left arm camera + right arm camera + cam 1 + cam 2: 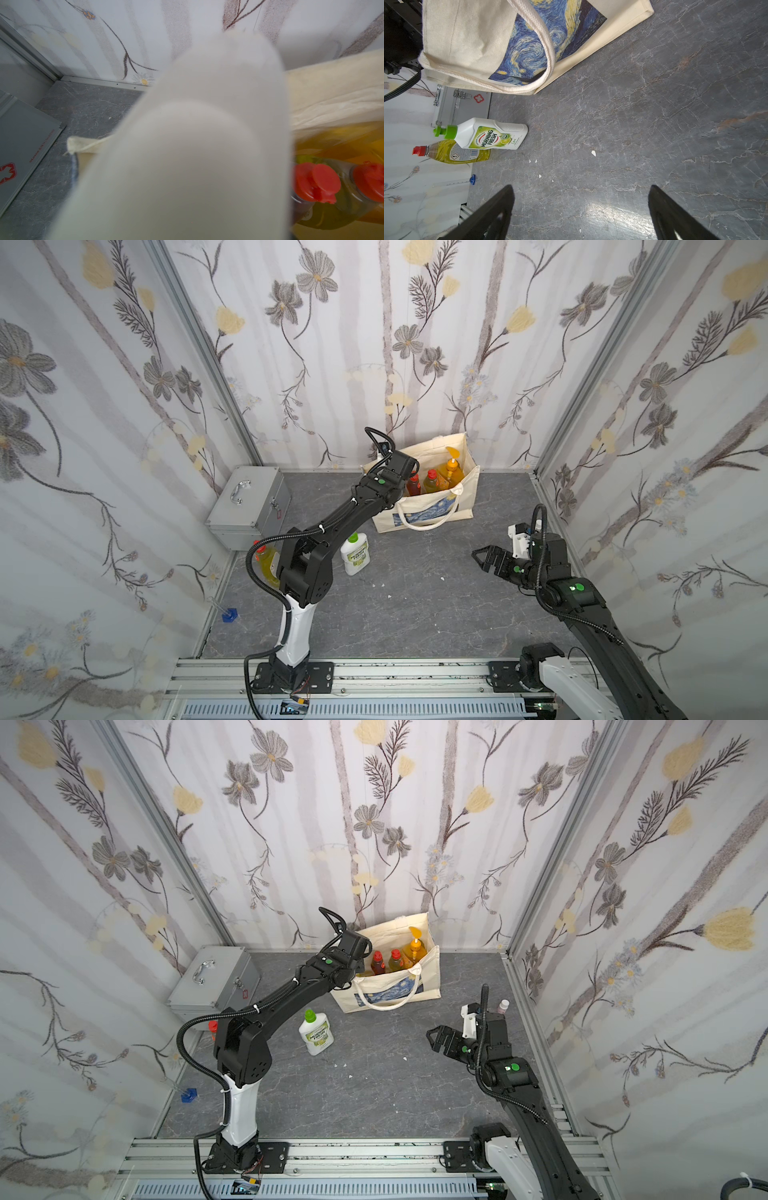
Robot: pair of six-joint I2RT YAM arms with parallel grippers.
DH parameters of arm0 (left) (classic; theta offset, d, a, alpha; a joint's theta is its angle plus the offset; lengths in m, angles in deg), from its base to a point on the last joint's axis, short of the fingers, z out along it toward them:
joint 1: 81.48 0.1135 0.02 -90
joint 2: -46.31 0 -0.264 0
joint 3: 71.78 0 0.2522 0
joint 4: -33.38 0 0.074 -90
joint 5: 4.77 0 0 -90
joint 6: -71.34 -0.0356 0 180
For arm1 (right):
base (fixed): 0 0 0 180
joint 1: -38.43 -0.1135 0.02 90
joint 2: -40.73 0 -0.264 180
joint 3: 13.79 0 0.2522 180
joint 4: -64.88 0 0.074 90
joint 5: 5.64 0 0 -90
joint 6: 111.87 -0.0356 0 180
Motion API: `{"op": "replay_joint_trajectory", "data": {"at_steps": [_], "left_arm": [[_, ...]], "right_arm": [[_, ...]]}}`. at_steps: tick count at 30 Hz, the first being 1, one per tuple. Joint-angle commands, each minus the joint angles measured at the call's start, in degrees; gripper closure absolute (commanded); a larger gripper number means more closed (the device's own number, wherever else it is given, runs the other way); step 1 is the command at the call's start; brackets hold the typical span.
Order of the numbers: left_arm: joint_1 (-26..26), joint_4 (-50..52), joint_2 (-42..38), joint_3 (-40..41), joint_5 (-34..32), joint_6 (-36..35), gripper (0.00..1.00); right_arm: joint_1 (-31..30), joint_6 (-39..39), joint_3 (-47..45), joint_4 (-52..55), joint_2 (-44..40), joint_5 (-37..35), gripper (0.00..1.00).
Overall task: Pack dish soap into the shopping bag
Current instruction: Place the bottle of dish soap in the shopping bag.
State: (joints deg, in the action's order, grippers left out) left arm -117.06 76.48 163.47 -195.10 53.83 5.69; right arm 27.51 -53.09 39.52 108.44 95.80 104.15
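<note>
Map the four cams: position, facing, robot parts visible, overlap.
Top views: one stereo head, high above the front rail, looking down toward the back wall; left arm and right arm both show.
Left wrist: at the shopping bag mouth, looking in at red caps; a blurred white shape blocks most of it, no jaws visible.
Right wrist: above the table, facing the Morning Fresh bottle; its open jaws show.
Shared: shopping bag and silver case in all four.

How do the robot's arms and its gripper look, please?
Both arms are black with a white lower link: left arm, right arm. Black ribbed cables loop along them; green dots mark the joints. The right gripper has two black, triangular fingers with cut-outs.
</note>
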Motion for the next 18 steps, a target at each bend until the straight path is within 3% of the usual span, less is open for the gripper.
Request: {"op": "replay_joint_trajectory", "data": {"at_steps": [1,18], "left_arm": [[0.4,-5.1,-0.2,-0.5,-5.8,-0.4,0.51],[0.4,-4.2,-1.5,-0.2,-2.8,-1.1,0.25]], "right_arm": [[0.0,0.6,0.1,-0.9,0.0,-0.3,0.00],[0.1,0.5,-0.1,-1.0,0.0,-0.2,0.00]]}}
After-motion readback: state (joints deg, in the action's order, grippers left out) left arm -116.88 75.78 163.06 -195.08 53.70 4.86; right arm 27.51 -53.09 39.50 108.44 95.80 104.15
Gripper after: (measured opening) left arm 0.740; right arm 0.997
